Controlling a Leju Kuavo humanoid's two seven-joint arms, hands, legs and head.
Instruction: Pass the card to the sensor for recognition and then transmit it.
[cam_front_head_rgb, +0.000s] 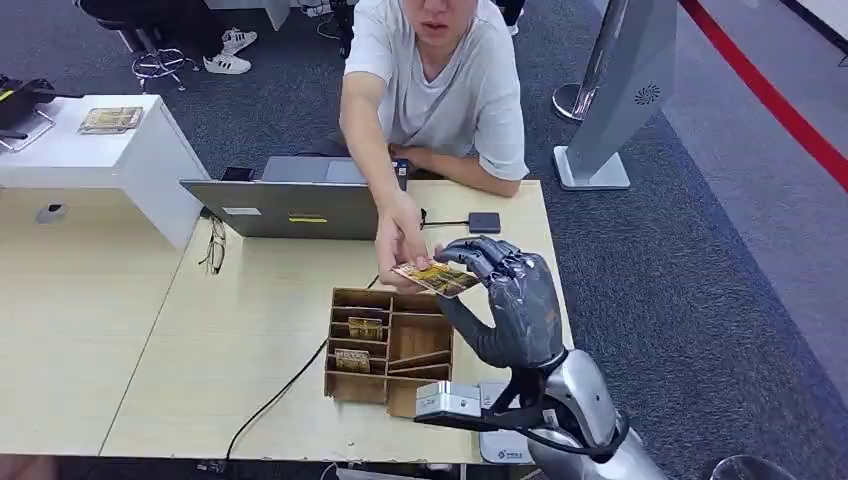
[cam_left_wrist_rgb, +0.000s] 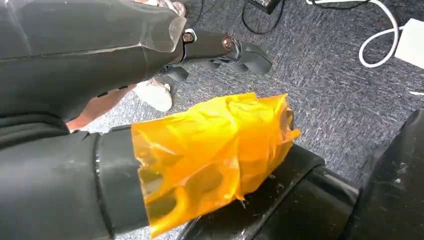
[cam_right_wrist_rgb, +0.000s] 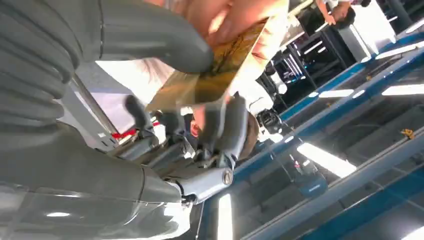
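Handover under way, frame centre: right hand (cam_front_head_rgb: 505, 295) pinches yellow printed card (cam_front_head_rgb: 437, 277) above brown wooden compartment box (cam_front_head_rgb: 389, 345); seated person's hand (cam_front_head_rgb: 400, 240) grasps opposite edge. Release remains. Left hand (cam_left_wrist_rgb: 65, 75) empty and idle.

A yellow-and-brown patterned card (cam_front_head_rgb: 437, 277), a brown wooden box (cam_front_head_rgb: 389, 352), pale wood table (cam_front_head_rgb: 250, 330), dark grey carpet (cam_front_head_rgb: 720, 270).

Open grey laptop (cam_front_head_rgb: 290, 205) at worktop (cam_front_head_rgb: 230, 340) far edge; glasses (cam_front_head_rgb: 216, 245) beside it. White cabinet (cam_front_head_rgb: 110, 150) at left. Grey floor stand (cam_front_head_rgb: 620, 90) on carpet.
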